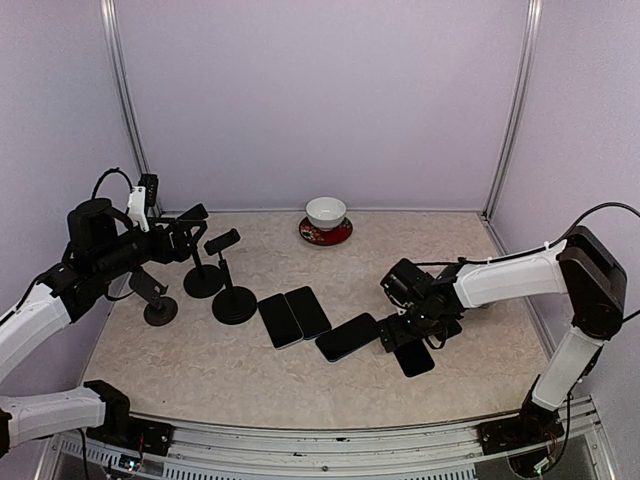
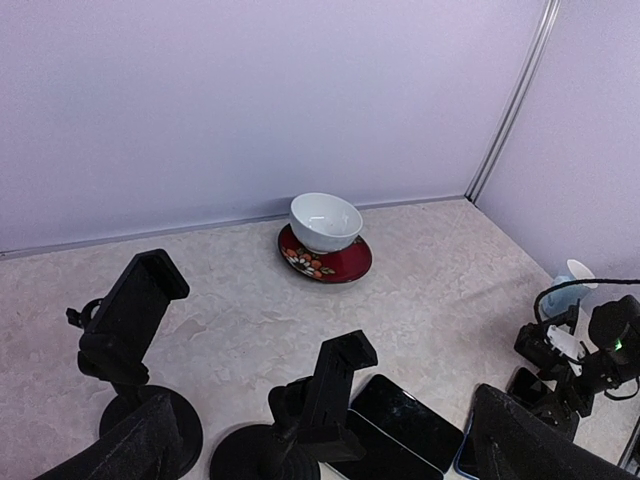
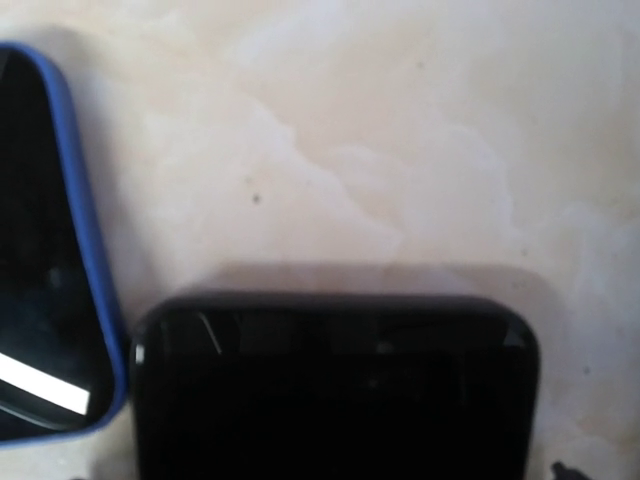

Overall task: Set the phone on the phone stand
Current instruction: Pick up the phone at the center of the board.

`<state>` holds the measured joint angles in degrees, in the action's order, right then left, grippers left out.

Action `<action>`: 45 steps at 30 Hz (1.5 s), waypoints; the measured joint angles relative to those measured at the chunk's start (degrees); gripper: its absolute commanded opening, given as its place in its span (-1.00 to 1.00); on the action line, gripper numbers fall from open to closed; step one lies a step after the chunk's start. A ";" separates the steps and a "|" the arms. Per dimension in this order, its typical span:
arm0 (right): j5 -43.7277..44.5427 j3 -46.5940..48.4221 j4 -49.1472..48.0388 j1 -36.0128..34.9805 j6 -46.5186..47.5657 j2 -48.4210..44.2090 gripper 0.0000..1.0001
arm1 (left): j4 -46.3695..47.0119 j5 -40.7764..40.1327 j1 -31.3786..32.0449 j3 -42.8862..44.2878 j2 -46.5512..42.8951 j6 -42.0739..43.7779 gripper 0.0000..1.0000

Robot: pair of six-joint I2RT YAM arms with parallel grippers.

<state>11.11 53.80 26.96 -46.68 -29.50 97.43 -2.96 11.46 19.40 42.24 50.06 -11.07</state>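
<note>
Black phone [image 3: 330, 390] under right pincer [image 1: 415, 328]: spread wide, seemingly not gripping | left pincer [image 2: 320, 420]: wide, empty

Soft, even light, bright in top and left wrist views—shadows faint. Right wrist view is blurred close-up; a white glare streak sits on the blue-cased phone [image 3: 40, 250] at 8 o'clock.
</note>
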 measured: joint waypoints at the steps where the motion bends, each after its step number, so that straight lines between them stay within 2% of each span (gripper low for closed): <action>1: -0.04 0.00 -0.09 0.04 0.00 0.04 0.88 | 0.00 0.00 0.00 0.00 0.00 0.00 0.98; 3: -0.42 -0.15 -0.57 0.26 -0.02 0.07 0.82 | 0.00 0.00 0.00 0.00 0.00 0.02 0.97; 11: -1.92 -2.25 -3.67 1.11 -0.17 -0.81 0.79 | 0.00 -0.15 0.11 0.00 0.00 0.02 0.98; 23: -1.29 -2.73 -4.44 1.51 -0.24 -1.03 0.38 | 0.00 -0.52 0.20 0.00 -0.07 0.04 0.98; 27: -1.18 -2.75 -4.39 1.53 -0.26 -1.25 0.31 | 0.00 -1.31 0.28 -0.13 -0.70 0.04 0.97; 37: -0.11 -3.23 -2.49 1.81 -0.37 -3.67 0.30 | 0.07 -3.17 1.16 -0.24 -4.33 0.63 0.98; 45: 1.55 -3.52 -2.89 1.81 -0.39 -10.56 0.30 | -1.05 -6.32 8.61 2.14 -4.37 1.97 0.98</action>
<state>12.67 50.28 24.08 -44.86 -29.89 86.87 -4.01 5.15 28.01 44.38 45.69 -9.10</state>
